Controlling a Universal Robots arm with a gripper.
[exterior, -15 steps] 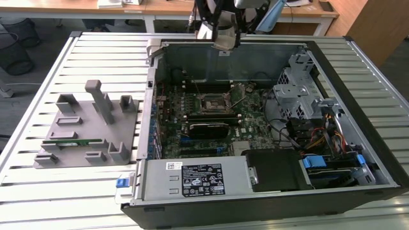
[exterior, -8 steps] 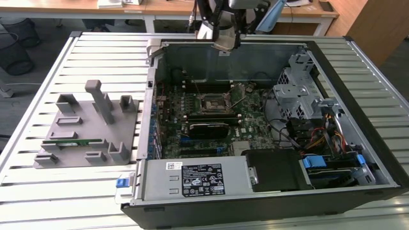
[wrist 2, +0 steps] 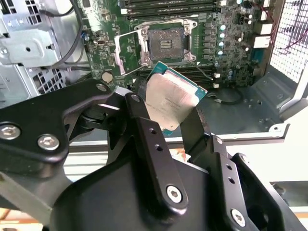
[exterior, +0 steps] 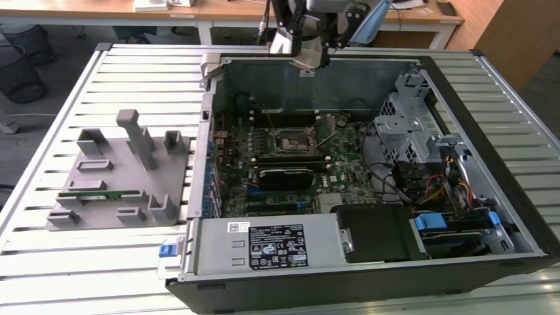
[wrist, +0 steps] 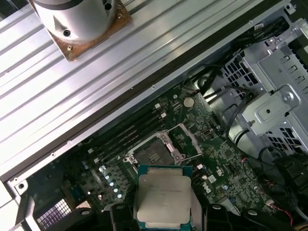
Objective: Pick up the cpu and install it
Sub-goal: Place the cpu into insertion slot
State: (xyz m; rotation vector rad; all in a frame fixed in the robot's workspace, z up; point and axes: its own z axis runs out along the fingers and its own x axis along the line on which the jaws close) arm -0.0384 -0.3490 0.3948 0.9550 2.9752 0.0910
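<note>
Pinched by its edges in the end effector [wrist 2: 171, 118]: the cpu [wrist 2: 174, 96], silvery top showing, tilted, held in the air clear of the motherboard [wrist 2: 109, 30]. Beyond it and well apart, the black socket [wrist 2: 166, 44]. Farther still, memory slots [wrist 2: 168, 6], then the case wall [exterior: 368, 79] and the slatted desk [exterior: 140, 72].

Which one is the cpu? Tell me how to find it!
Start at the big open computer case and the green motherboard inside it. The robot's hand holds the cpu, a small flat square, over the open case. Its plain silvery top sets it apart from the dark, empty socket nearby.
</note>
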